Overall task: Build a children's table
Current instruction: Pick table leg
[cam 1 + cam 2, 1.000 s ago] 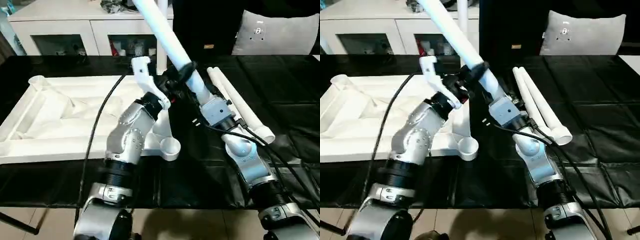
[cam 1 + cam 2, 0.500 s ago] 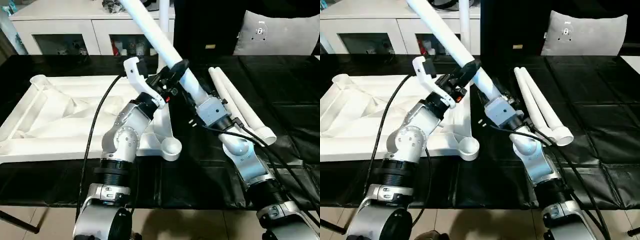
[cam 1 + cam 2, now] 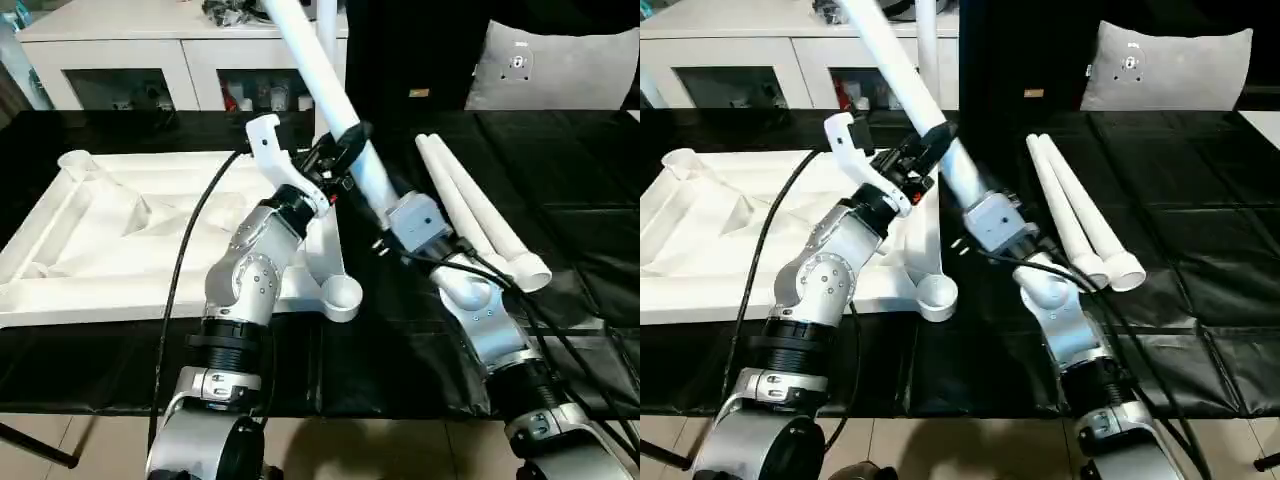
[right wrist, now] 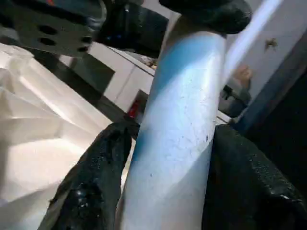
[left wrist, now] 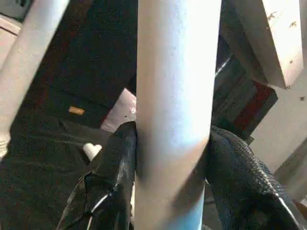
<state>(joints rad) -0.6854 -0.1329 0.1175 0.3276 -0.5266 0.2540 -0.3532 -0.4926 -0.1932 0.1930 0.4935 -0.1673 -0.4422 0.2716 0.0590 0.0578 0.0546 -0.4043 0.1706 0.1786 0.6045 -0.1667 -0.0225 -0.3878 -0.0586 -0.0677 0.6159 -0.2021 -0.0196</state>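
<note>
From the head camera, the left gripper clamps a long white leg that slants up over the counter, above the far right corner of the upturned table top lying toward the counter's left edge. The right gripper sits lower on the same tube. Two spare legs lie side by side right of the middle.

At the left wrist, both fingers press the tube's sides, closed on it.

At the right wrist, the fingers flank the tube; whether they grip it, I cannot tell.

The leg looks light, stiff and smooth, likely slippery; gripping near the thicker end should limit swing.
</note>
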